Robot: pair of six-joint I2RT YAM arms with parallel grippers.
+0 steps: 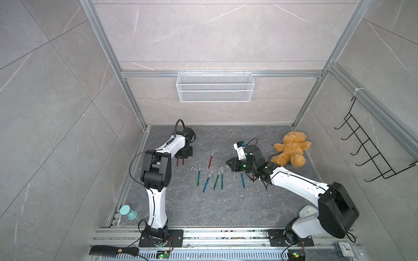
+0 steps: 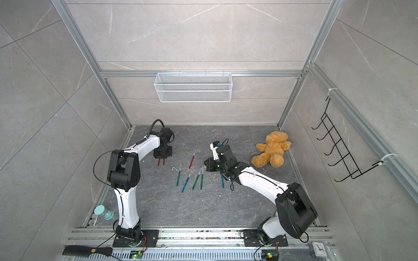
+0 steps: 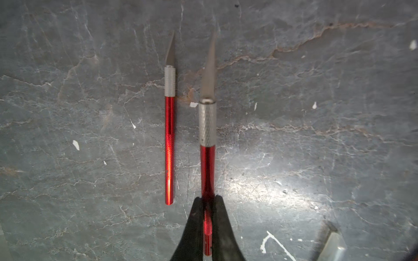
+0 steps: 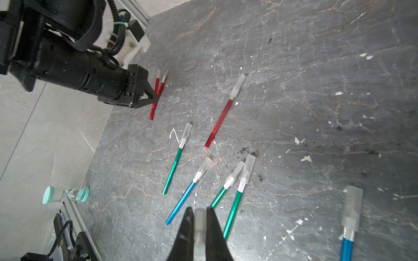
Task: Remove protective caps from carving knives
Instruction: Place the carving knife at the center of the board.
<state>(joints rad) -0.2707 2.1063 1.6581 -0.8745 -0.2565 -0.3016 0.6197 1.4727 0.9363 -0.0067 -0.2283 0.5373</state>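
**Bare knife gripped left, loose cap pinched right**

At the left, a red carving knife (image 3: 207,158) is clamped by its handle end in the left gripper (image 3: 207,201), the jaws drawn tight on it; its blade is bare. Just beside it, a second red knife (image 3: 169,135) is laid on the grey tabletop (image 3: 316,169), likewise uncapped. Toward the middle, five knives are spread on the table, each with a translucent cap fitted: a green knife (image 4: 176,158), a blue knife (image 4: 187,191), a capped red knife (image 4: 225,110) set farther back, then a second green knife (image 4: 219,196) and a third green knife (image 4: 236,201), whose caps are set close together. Further right, a protective cap (image 4: 200,226) is pinched between the narrow jaws of the right gripper (image 4: 200,211), held apart from every knife. At the far right, a last blue knife (image 4: 346,247) is seen on the table, its cap in place.
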